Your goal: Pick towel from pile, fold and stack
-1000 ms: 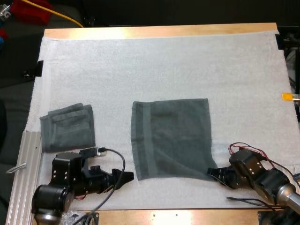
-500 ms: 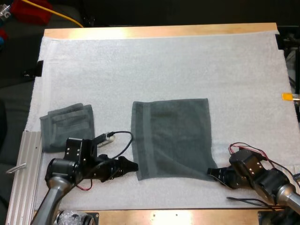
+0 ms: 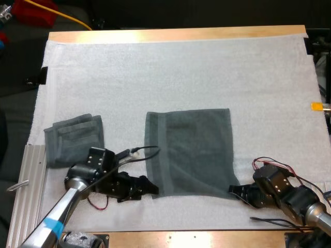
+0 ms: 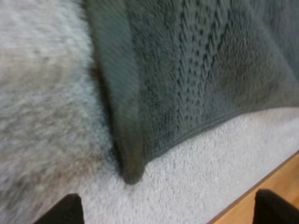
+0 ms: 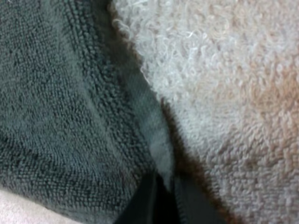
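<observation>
- Folded towel (image 3: 74,140): lies flat at the left of the white mat (image 3: 181,67), well apart from the spread towel (image 3: 190,152).
- My left hand (image 3: 151,188): low over the mat at the spread towel's near left corner; fingers (image 4: 63,211) stand apart, gripping nothing.
- Spread towel: flat, mid-mat.
- My right hand (image 3: 236,190): at the spread towel's near right corner, closed on its hem.
- Desk (image 3: 176,34): wood visible beyond the mat's far edge.
</observation>
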Motion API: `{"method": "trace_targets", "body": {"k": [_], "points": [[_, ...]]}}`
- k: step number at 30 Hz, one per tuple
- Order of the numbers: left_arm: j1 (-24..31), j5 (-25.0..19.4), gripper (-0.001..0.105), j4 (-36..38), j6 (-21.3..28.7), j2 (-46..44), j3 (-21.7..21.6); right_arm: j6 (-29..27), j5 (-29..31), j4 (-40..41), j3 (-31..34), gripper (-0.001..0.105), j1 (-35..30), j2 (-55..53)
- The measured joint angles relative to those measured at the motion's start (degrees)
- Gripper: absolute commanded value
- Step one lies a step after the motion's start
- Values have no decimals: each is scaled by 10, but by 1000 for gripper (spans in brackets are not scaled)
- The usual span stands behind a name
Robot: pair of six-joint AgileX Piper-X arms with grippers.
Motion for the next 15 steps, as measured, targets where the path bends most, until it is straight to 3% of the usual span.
{"method": "trace_targets", "body": {"k": [7, 15], "points": [[-26, 0, 70, -49, -37, 59, 0, 0, 0, 0, 0, 1, 0, 0], [-26, 36, 70, -59, -46, 96, -7, 0, 0, 0, 0, 1, 0, 0]]}}
